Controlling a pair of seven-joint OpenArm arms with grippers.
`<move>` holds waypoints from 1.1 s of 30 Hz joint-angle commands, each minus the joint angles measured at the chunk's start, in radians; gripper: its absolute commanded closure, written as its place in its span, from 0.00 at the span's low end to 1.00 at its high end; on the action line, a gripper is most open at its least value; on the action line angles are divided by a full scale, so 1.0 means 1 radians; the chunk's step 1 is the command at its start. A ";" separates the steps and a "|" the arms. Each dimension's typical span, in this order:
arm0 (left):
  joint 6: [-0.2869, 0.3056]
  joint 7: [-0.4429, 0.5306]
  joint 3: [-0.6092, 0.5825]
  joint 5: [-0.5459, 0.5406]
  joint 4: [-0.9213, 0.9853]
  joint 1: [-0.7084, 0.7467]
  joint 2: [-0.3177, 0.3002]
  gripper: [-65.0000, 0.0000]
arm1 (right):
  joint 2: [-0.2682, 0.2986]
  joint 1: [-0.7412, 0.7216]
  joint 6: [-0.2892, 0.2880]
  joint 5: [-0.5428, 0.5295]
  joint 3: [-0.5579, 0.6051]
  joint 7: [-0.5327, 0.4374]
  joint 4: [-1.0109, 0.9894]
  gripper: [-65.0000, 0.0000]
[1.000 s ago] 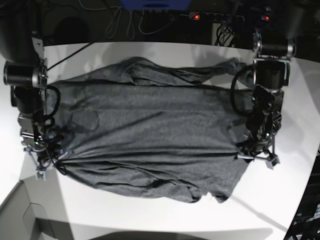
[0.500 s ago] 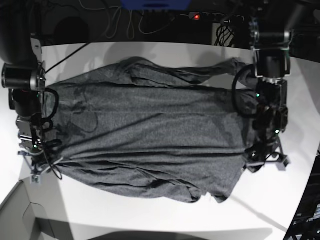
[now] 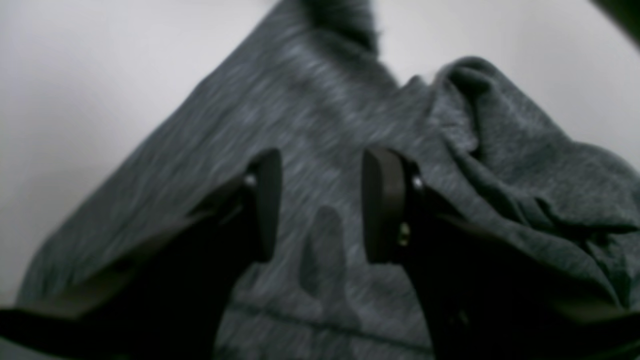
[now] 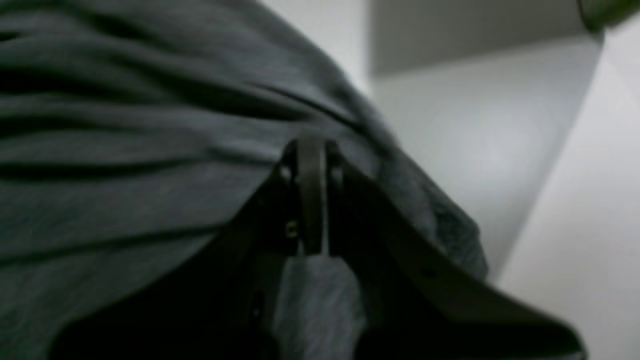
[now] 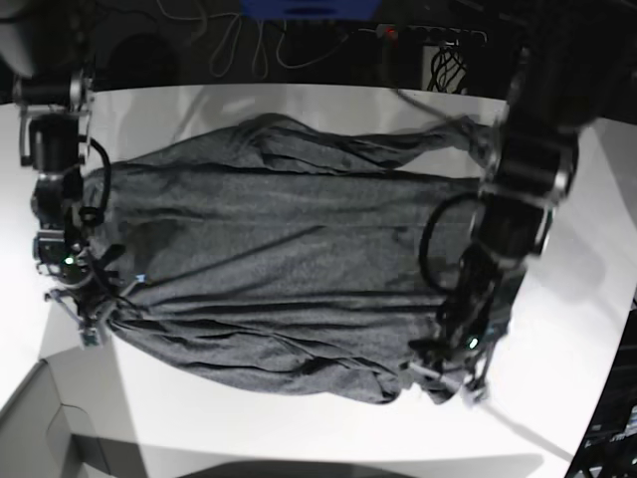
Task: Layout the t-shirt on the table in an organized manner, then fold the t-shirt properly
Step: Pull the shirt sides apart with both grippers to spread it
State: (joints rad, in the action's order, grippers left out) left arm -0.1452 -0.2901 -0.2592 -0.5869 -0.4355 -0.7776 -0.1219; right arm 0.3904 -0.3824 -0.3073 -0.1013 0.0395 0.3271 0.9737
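The dark grey t-shirt (image 5: pixel 289 259) lies spread sideways across the white table (image 5: pixel 299 433), with folds bunched along its far and near edges. At the left end my right gripper (image 5: pixel 93 321) is shut on the shirt's edge. The right wrist view shows those jaws (image 4: pixel 310 200) pinched together with grey cloth (image 4: pixel 125 165) pulled into taut ridges. My left gripper (image 5: pixel 450 376) hovers over the shirt's near right corner. In the left wrist view it (image 3: pixel 322 205) stands open, both pads apart above flat fabric (image 3: pixel 320 115), beside a rumpled fold (image 3: pixel 525 165).
A grey box corner (image 5: pixel 40 428) sits off the table's near left, also seen in the right wrist view (image 4: pixel 475 35). Cables and a power strip (image 5: pixel 428 35) run along the dark far edge. The table's rim curves away at the right (image 5: pixel 607 329).
The left arm has swung from the shirt's right edge toward the near right corner. The right gripper has shifted slightly farther back, still clamped on the cloth.
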 commanded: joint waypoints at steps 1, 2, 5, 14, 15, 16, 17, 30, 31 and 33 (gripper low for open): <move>0.006 0.021 -0.009 0.028 0.020 -0.044 0.008 0.60 | 0.015 -0.003 0.000 -0.005 -0.011 -0.015 0.090 1.00; 0.006 0.025 -0.016 0.057 0.053 -0.050 0.015 0.60 | 0.006 0.033 -0.002 -0.005 -0.026 0.010 0.170 1.00; 0.006 0.111 -0.013 0.124 0.103 -0.049 0.020 0.60 | -0.028 0.104 -0.005 -0.005 -0.094 0.106 0.353 1.00; 0.006 0.183 -0.013 0.144 0.177 -0.001 -0.025 0.60 | -0.095 0.153 -0.148 0.001 -0.122 0.301 0.459 1.00; 0.006 0.185 -0.013 0.144 0.177 0.004 -0.026 0.60 | -0.095 0.150 -0.149 0.001 -0.122 0.306 0.448 1.00; 0.006 0.185 -0.013 0.144 0.178 0.004 -0.032 0.60 | -0.095 0.150 -0.149 0.001 -0.122 0.304 0.431 1.00; 0.006 0.187 -0.012 0.144 0.183 0.005 -0.046 0.60 | -0.095 0.147 -0.149 0.001 -0.120 0.300 0.408 1.00; 0.006 0.308 -0.009 0.138 0.215 0.028 -0.103 0.60 | -0.089 0.058 -0.149 0.001 -0.120 0.294 0.167 1.00; 0.006 0.308 -0.009 0.138 0.211 0.027 -0.103 0.60 | -0.089 0.058 -0.149 0.001 -0.120 0.294 0.166 1.00; 0.006 0.308 -0.009 0.138 0.206 0.024 -0.103 0.60 | -0.092 0.058 -0.149 0.001 -0.120 0.294 0.166 1.00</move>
State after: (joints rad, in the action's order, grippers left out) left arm -0.1379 0.0265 -0.2691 -0.4526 -0.2169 -0.7223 -0.2188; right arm 0.2878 -0.2993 -0.4522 -0.0910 -0.0765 0.6426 1.1236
